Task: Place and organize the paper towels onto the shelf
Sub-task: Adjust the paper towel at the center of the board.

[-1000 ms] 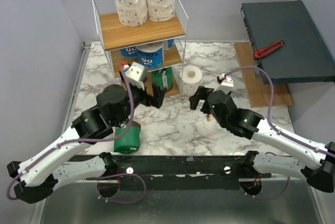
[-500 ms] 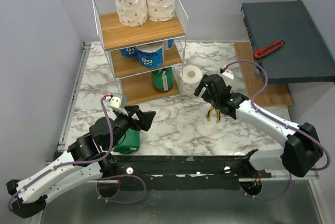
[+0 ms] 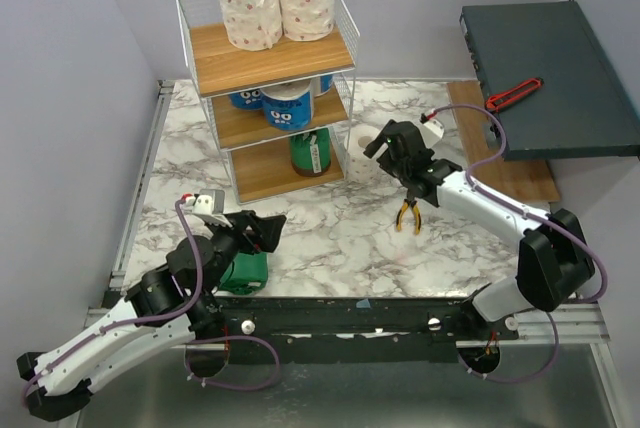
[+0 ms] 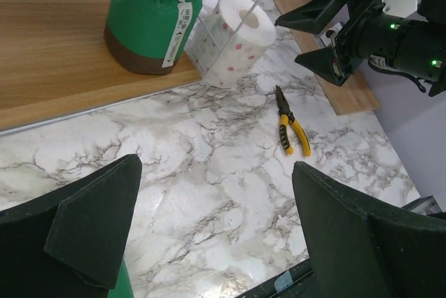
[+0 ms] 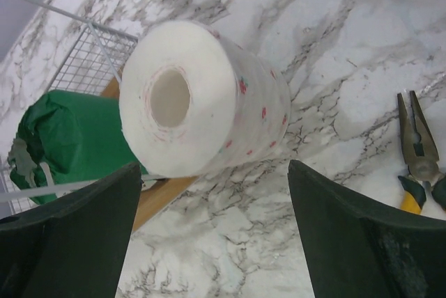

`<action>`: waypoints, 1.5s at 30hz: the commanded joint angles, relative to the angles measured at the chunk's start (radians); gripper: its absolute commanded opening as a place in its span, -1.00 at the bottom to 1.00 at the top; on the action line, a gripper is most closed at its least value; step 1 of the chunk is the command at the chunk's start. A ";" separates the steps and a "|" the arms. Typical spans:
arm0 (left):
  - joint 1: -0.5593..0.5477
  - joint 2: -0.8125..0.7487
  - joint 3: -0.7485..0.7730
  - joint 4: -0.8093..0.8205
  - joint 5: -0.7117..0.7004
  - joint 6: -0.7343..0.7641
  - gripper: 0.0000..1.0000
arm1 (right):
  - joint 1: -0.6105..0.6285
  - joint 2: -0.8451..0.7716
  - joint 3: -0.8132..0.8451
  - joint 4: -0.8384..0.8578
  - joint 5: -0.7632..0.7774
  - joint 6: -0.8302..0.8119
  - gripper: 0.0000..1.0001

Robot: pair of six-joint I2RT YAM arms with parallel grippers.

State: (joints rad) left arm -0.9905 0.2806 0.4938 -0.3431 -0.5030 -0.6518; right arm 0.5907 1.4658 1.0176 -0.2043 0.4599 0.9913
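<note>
The shelf (image 3: 270, 60) stands at the back left, with two white speckled paper towels (image 3: 248, 3) on its top board. Blue rolls (image 3: 285, 106) fill the middle tier and a green roll (image 3: 311, 151) stands on the bottom board. One more white speckled roll (image 3: 364, 146) (image 5: 202, 99) stands on the table right of the shelf. My right gripper (image 3: 384, 148) (image 5: 216, 235) is open just short of it, the roll ahead of its fingertips. My left gripper (image 3: 268, 231) (image 4: 216, 235) hangs open and empty over the marble, above another green roll (image 3: 243, 270).
Yellow-handled pliers (image 3: 407, 214) (image 4: 293, 124) lie on the marble below the right gripper. A dark flat box (image 3: 548, 78) with a red-handled tool (image 3: 513, 94) sits at the back right, over a wooden board (image 3: 495, 163).
My left arm has pulled back from the shelf's bottom tier to the near edge, leaving the green roll there. My right gripper has moved forward up to the white roll on the table.
</note>
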 commanded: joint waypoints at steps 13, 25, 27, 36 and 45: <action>-0.004 -0.077 -0.054 -0.103 -0.088 -0.101 0.87 | -0.060 0.183 0.154 0.092 0.004 -0.055 0.68; -0.004 -0.052 -0.075 -0.090 -0.078 -0.115 0.87 | -0.066 0.245 0.158 0.091 -0.012 -0.079 0.55; -0.004 -0.046 -0.075 -0.082 -0.065 -0.122 0.87 | -0.067 0.252 0.157 0.091 -0.015 -0.080 0.54; -0.004 -0.025 -0.078 -0.059 -0.025 -0.144 0.87 | -0.081 0.273 0.147 0.111 -0.018 -0.083 0.46; -0.004 -0.028 -0.089 -0.063 -0.019 -0.149 0.87 | -0.083 0.294 0.151 0.112 -0.038 -0.086 0.28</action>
State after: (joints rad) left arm -0.9905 0.2520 0.4236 -0.4168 -0.5434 -0.7898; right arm 0.5148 1.7336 1.1606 -0.1097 0.4404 0.9150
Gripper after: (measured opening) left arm 0.932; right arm 0.664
